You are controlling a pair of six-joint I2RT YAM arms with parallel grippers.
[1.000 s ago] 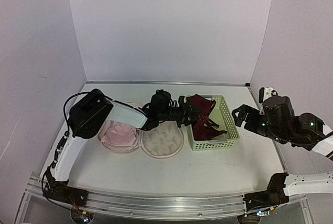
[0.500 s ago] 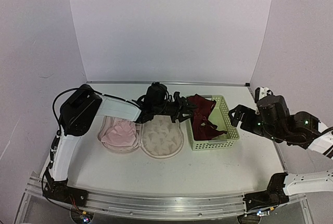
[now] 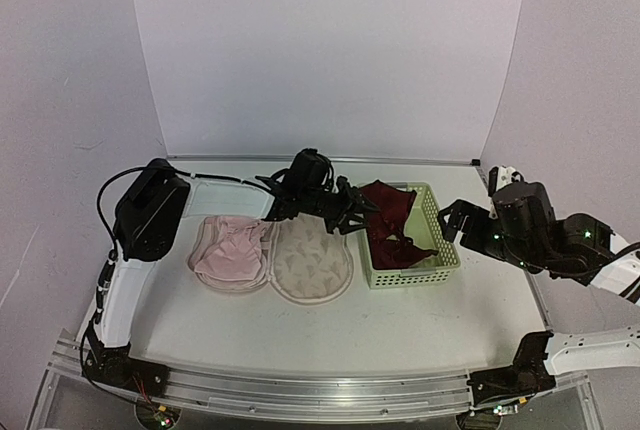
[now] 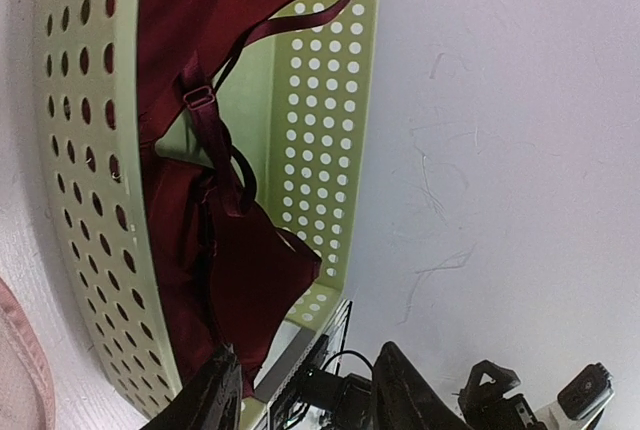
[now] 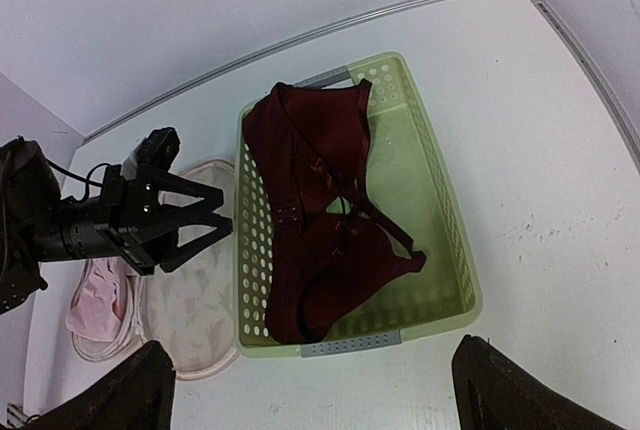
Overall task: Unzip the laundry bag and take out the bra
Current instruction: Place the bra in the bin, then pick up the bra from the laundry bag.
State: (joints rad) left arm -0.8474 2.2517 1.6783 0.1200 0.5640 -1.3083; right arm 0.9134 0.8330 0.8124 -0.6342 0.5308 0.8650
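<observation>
Bra [image 3: 386, 212] in basket [image 3: 415, 276] (laundry bag [image 3: 312, 266] open)

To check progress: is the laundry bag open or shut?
Open: the bag lies spread in two halves side by side; the bra is in the basket.

L hand [image 3: 362, 218] open, reaching far right; R hand [image 3: 446, 225] open, hovering.

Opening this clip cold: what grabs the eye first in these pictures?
The dark red bra stands out most, lying in the pale green basket right of centre. Just left of it the laundry bag lies opened flat in two halves, with pink fabric in the left half. The left gripper hangs open over the bag beside the basket, holding nothing.
</observation>
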